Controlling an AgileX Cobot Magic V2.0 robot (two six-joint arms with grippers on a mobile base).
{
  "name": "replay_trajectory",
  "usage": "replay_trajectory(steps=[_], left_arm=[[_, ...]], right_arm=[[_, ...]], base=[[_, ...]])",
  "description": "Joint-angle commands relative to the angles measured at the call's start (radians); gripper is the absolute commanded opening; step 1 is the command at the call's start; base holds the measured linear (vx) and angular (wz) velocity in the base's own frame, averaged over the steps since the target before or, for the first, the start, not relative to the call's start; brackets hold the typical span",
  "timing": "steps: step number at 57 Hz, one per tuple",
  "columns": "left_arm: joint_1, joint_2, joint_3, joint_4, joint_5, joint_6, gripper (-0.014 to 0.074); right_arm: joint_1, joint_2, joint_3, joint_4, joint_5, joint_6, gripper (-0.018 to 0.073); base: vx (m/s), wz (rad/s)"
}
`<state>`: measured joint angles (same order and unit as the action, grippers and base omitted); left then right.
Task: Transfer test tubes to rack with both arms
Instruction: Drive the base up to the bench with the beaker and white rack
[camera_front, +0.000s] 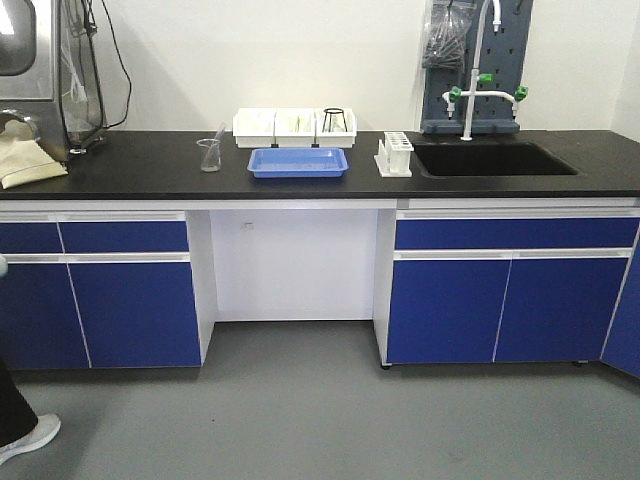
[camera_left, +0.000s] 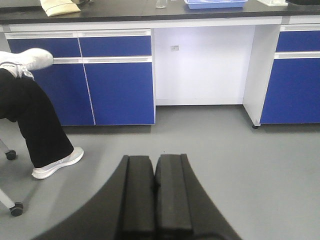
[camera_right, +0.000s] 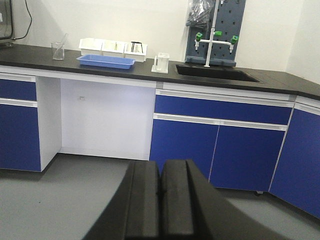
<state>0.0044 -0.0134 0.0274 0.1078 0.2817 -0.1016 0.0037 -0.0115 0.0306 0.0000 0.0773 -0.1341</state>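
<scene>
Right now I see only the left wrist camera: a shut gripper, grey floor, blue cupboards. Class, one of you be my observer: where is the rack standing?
Observer: The rack stands on the counter, between the tray and the sink.
Operator: What is on the other side of the tray?
Observer: A beaker with something slim and clear leaning in it, too small to name.
Operator: And the other arm?
Observer: The right gripper is shut with nothing in it, over the floor and well short of the counter.
</scene>
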Motion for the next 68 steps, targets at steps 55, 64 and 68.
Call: replay_trajectory(steps=[55, 64, 68], left_arm=[[0.001, -0.010, -0.031, -0.007, -0.079, -0.005, -0.0004], [0.001, -0.010, -0.031, -0.007, -0.079, -0.005, -0.0004], [0.001, -0.010, -0.031, -0.007, -0.079, -0.005, -0.0004]], right_arm=[[-0.004, -0.009, 0.014, -0.016, -0.085, -0.005, -0.0009], [-0.004, -0.009, 0.014, -0.016, -0.085, -0.005, -0.0009], [-0.004, -0.009, 0.014, -0.016, -0.085, -0.005, -0.0009]], base=[[0.12, 0.03], [0.28, -0.05], [0.33, -0.08]])
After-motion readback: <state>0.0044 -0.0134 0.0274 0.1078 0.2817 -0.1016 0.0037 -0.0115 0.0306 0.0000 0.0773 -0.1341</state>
